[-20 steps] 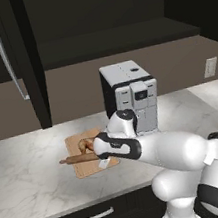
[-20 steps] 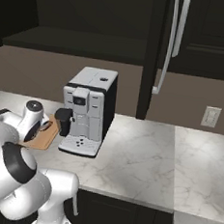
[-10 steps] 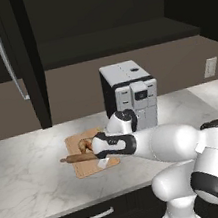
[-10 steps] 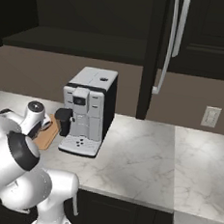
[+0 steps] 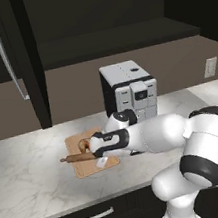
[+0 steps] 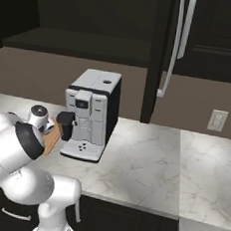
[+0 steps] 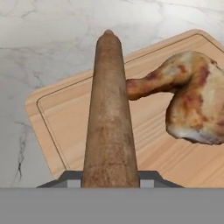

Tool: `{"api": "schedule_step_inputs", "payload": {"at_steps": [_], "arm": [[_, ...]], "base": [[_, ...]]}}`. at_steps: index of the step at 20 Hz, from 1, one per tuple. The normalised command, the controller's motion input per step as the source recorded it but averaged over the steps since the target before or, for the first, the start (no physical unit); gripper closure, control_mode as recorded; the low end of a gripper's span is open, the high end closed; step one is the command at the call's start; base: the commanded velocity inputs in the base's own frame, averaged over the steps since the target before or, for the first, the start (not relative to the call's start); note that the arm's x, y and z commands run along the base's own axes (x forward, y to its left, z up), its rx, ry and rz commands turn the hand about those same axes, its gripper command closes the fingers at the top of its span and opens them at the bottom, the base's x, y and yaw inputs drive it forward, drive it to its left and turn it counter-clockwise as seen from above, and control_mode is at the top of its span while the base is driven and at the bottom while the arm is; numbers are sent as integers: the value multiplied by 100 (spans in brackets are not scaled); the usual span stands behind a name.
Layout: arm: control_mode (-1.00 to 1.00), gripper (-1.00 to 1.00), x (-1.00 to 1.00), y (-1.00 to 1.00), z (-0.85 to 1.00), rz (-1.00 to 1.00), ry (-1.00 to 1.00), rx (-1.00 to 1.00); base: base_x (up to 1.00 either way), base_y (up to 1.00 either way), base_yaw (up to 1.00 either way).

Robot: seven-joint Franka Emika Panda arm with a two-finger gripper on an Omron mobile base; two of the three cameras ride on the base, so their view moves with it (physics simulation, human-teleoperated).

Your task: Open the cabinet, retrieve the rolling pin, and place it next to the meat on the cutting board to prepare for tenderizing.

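The rolling pin is a brown wooden cylinder held lengthwise in my gripper, which is shut on its near end. It hangs low over the cutting board, with the golden-brown meat right beside it. From the left base, the rolling pin sticks out past the left edge of the cutting board, the meat lies just behind it, and my gripper grips it from the right. The cabinet door stands open above the counter.
A white and black coffee machine stands just behind the arm, right of the board. An open cabinet door with a silver bar handle hangs over the counter. A wall outlet is at the far right, and a drawer handle sits below the counter edge.
The arm's elbow has risen higher. The rolling pin stays over the board beside the meat, still gripped.
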Motion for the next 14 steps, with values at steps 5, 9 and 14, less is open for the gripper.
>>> {"api": "schedule_step_inputs", "payload": {"at_steps": [5,9,14], "arm": [[-100,100,15,0,-14,0,1,-1],[-100,-100,9,5,-14,-1,1,-3],[-100,-100,-10,3,6,-2,-1,-1]], "base": [[0,0,0],[0,0,0],[0,0,0]]}}
